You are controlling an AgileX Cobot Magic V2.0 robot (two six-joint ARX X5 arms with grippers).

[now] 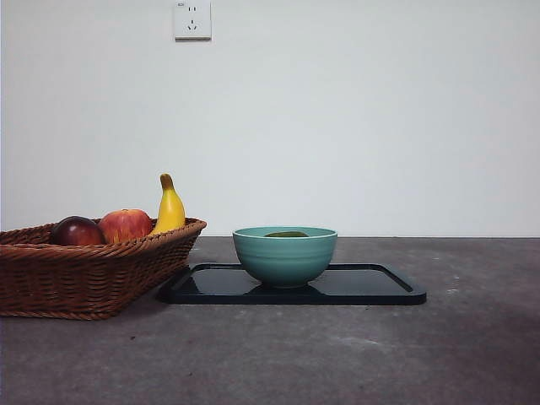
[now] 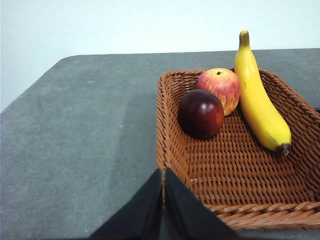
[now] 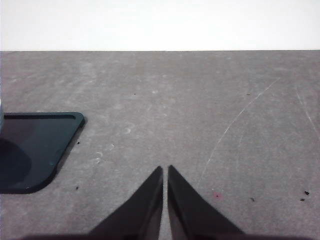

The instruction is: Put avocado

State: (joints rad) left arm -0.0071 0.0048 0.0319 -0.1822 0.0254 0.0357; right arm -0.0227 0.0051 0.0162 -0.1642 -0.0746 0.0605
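Observation:
The avocado (image 1: 287, 234) lies inside the teal bowl (image 1: 284, 256); only its dull olive-green top shows above the rim in the front view. The bowl stands on a black tray (image 1: 371, 287). My left gripper (image 2: 163, 172) is shut and empty, just outside the near rim of the wicker basket (image 2: 230, 175). My right gripper (image 3: 165, 169) is shut and empty over bare table, to the side of the tray's corner (image 3: 35, 145). Neither arm shows in the front view.
The wicker basket (image 1: 84, 274) at the left holds a dark red-purple fruit (image 1: 77, 231), a red apple (image 1: 125, 224) and a banana (image 1: 170, 207). They also show in the left wrist view: fruit (image 2: 201, 113), apple (image 2: 220, 87), banana (image 2: 257, 97). A wall socket (image 1: 192, 19) is behind.

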